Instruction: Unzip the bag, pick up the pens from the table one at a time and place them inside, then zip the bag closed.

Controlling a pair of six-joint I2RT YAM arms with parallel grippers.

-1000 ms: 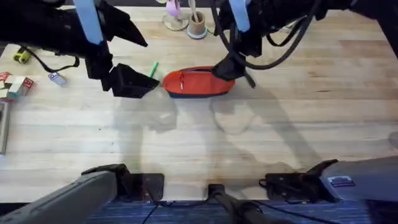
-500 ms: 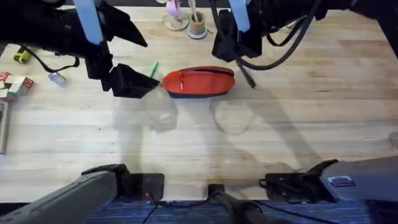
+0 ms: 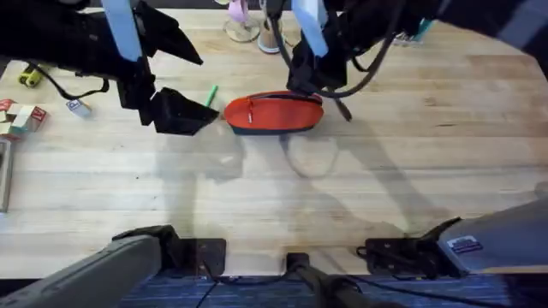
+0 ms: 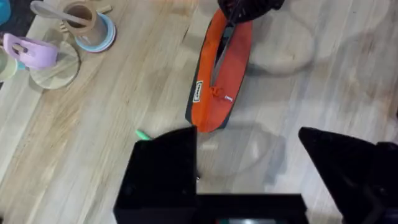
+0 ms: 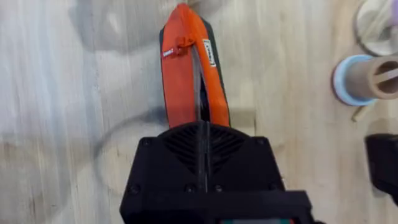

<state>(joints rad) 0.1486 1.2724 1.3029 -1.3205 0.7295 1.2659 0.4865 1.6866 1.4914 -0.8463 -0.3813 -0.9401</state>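
Note:
The orange-red bag [image 3: 272, 114] lies lengthwise in the middle of the table [image 3: 342, 188], its zipper slit partly agape [image 5: 200, 81]. My right gripper [image 3: 305, 79] hovers over the bag's right end with its fingers pressed together; I cannot see whether they pinch anything. A black pen [image 3: 342, 108] lies just right of the bag. The light green pen [image 3: 211, 94] lies left of the bag, partly hidden by my left gripper [image 3: 184, 113]. That gripper stands open just left of the bag [image 4: 219, 81], with the green pen's tip [image 4: 142, 134] beside one finger.
A round wooden cup with pale sticks [image 3: 271, 34] and a pink object on a coaster [image 3: 240, 19] stand behind the bag. A yellow-and-black tool [image 3: 30, 77] and small blocks [image 3: 21, 115] lie at the far left. Bare wood stretches in front.
My right gripper rose from the bag's right end, then shifted slightly left and lower over the bag. The left arm and the bag stayed put.

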